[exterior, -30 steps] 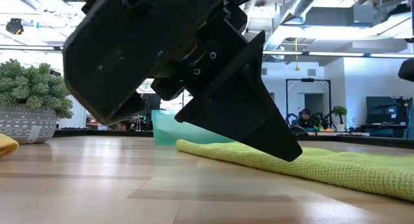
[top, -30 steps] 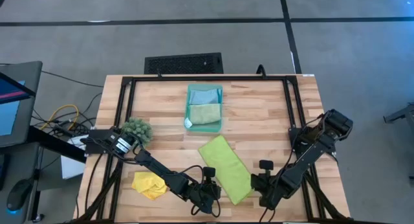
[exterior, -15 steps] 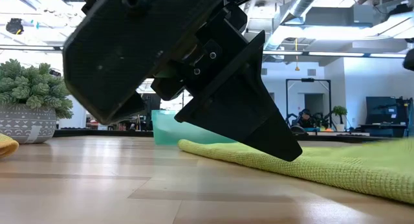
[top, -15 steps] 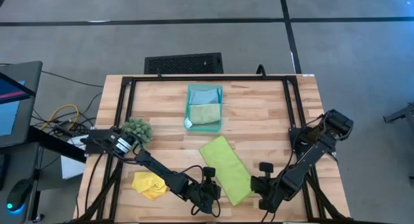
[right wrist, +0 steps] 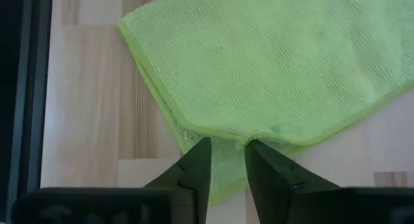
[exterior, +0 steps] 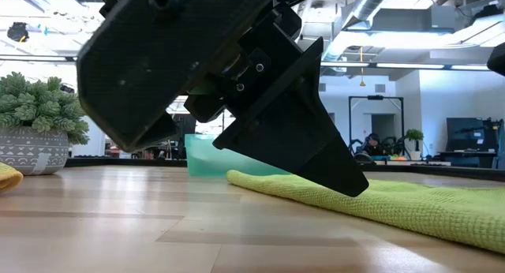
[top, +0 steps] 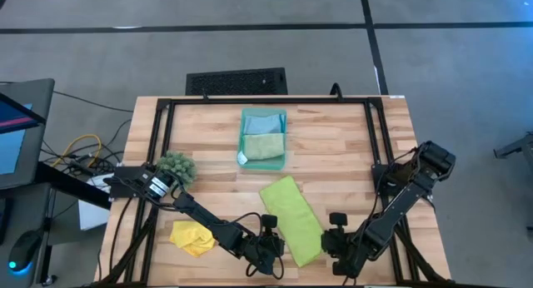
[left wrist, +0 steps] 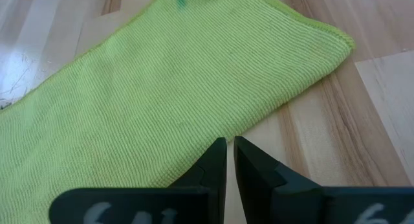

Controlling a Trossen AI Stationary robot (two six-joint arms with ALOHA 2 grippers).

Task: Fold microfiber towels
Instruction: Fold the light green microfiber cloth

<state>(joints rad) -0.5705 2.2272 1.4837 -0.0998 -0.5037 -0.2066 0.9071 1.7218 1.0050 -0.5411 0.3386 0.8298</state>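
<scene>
A lime green towel (top: 291, 218), folded into a long strip, lies slantwise on the table's near middle (left wrist: 162, 88) (right wrist: 272, 68) (exterior: 410, 202). My left gripper (top: 271, 241) is shut at the strip's left long edge (left wrist: 229, 143). My right gripper (top: 335, 238) is open above the strip's near end, one finger on each side of the under layer's corner (right wrist: 226, 156). A yellow towel (top: 191, 236) lies crumpled at the near left. The light blue towel (top: 263, 121) and the pale sage green towel (top: 264, 146) lie folded in the teal tray (top: 285, 136). My left gripper holds its shut fingertips (exterior: 353, 185) just above the lime towel's left long edge (left wrist: 213, 130), coming slantwise from above and from the table's near left. The towel lies flat on the table under them.
A small potted plant (top: 176, 165) stands at the left, behind the left arm. A black frame (top: 266, 101) runs round the tabletop. Bare wood lies between the tray and the lime towel and to the right of it.
My right gripper has gone a little up and toward the table's near edge. The lime towel's near end rose off the table half a second ago and now lies flat again. Its far end has slid slightly toward the right. The left gripper stays put.
</scene>
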